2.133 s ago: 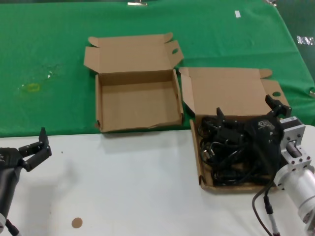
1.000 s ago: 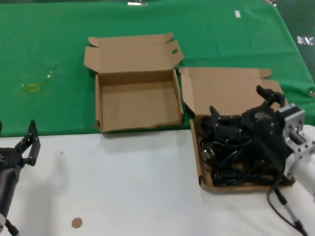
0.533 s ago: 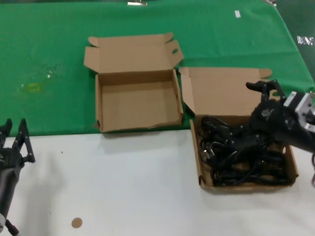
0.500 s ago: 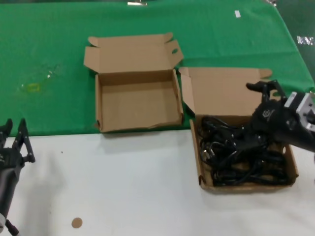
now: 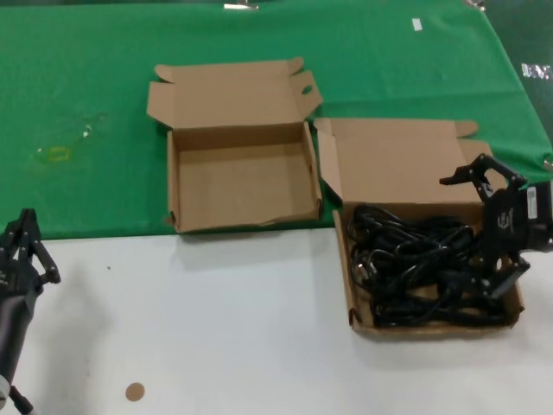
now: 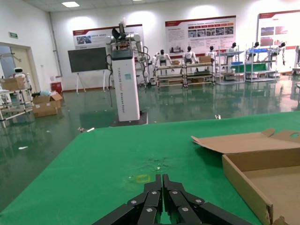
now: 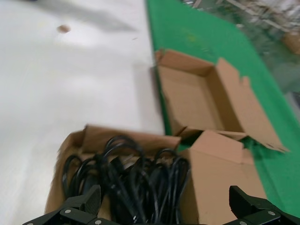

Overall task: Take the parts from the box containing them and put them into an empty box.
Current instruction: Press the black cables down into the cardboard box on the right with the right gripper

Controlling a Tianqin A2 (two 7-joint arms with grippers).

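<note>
Right gripper (image 5: 486,226) hung wide open, empty, at the outer edge of the full box (image 5: 429,324); the cables (image 5: 415,272) lay just inboard of its fingers. Empty box (image 5: 242,223) sat further left. Left gripper (image 5: 22,255), fingers closed, parked well away.

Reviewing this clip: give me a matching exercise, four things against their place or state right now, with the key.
Things:
1. box with the wavy front edge
2. box with the straight front wall
3. left pincer
4. right pincer

Places or states:
A. spread open at the cable box's right side
B. holds a tangle of black cables
C. shut, at the table's left edge
D. nothing inside, lid folded back on the green cloth

Pairs: 1-D, 2-B, 3-C, 4-A
</note>
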